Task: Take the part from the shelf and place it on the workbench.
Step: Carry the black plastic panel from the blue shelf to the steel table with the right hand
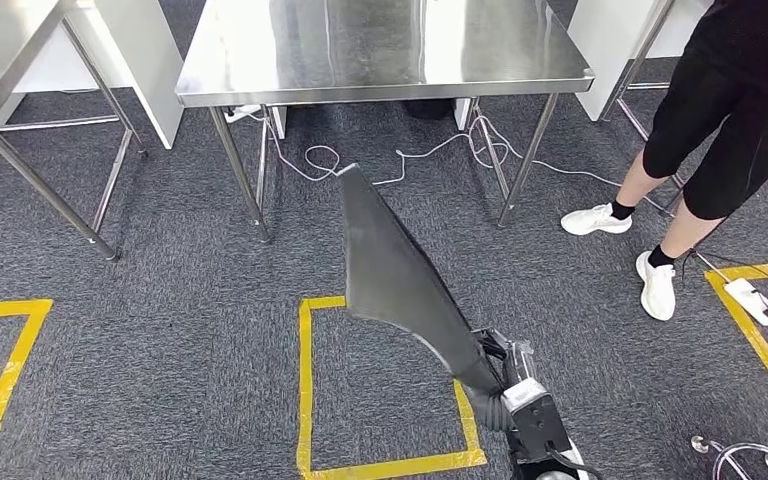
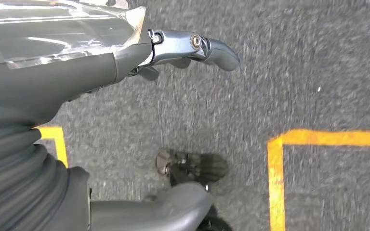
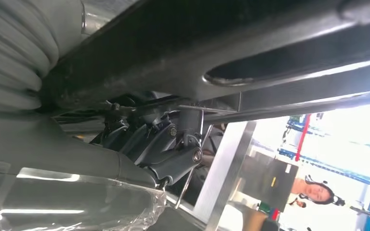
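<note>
While the right hand [image 1: 515, 385] grips the narrow end of the part [image 1: 395, 270], that dark panel juts forward and up over the carpet toward the table [image 1: 380, 50]. The part looks stiff and thin, probably light but long, so leverage at the wrist is the concern; a hold nearer its broad middle would likely steady it. The left hand [image 2: 192, 48] hangs over the carpet holding nothing, fingers loosely curled. A person [image 1: 720, 120] stands just beside the table.

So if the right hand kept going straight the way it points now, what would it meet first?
Probably the steel workbench: the right hand holds the long dark part, whose tip aims at the front edge. Depth is unclear; the tip may pass underneath.
</note>
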